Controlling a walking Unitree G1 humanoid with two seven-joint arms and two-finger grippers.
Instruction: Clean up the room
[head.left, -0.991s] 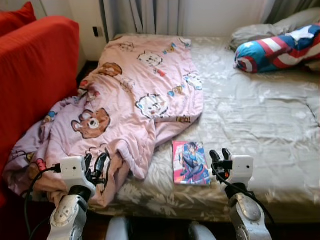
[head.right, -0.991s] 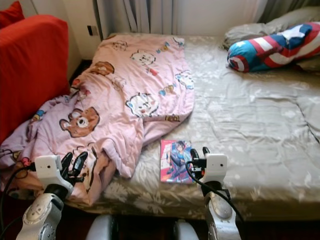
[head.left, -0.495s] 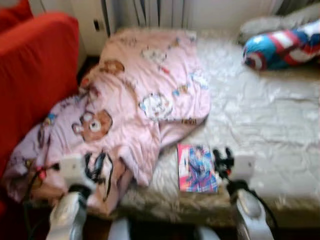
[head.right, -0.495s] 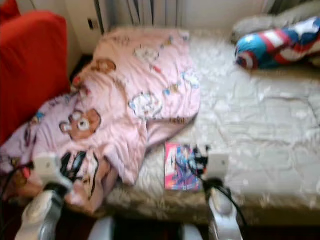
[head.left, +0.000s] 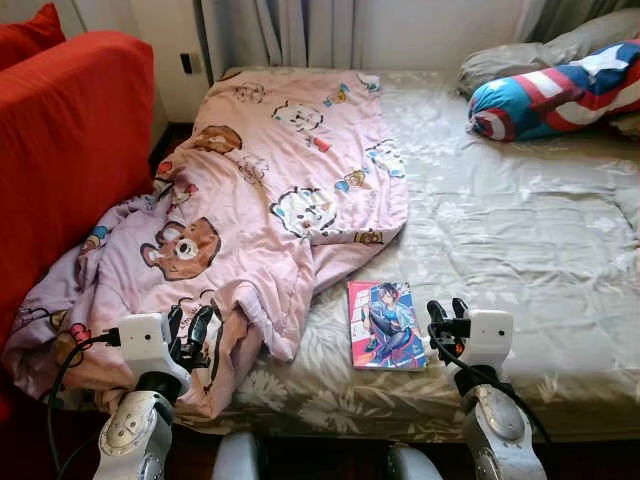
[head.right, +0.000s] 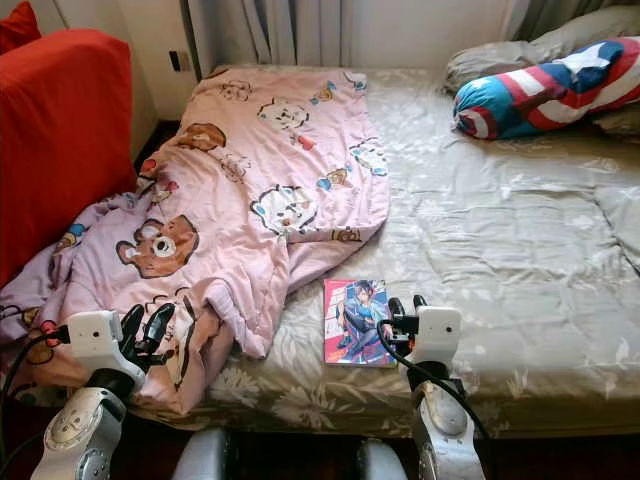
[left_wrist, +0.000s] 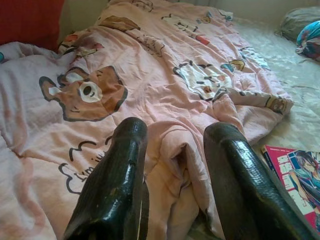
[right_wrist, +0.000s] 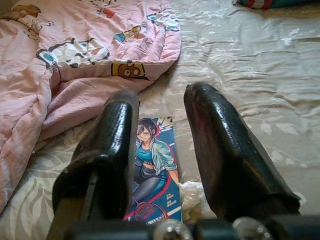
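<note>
Grippers are hovering open-fingered at the bed's (head.left: 520, 230) near edge, the left gripper (head.left: 190, 327) over the pink blanket (head.left: 270, 190), the right gripper (head.left: 446, 313) just beside the comic book (head.left: 384, 324).

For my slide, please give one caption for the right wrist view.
Open right gripper hovering above an illustrated book on the bed.

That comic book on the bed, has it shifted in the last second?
No. The comic book lies by the same pink blanket tip as before; only the camera swayed.
</note>
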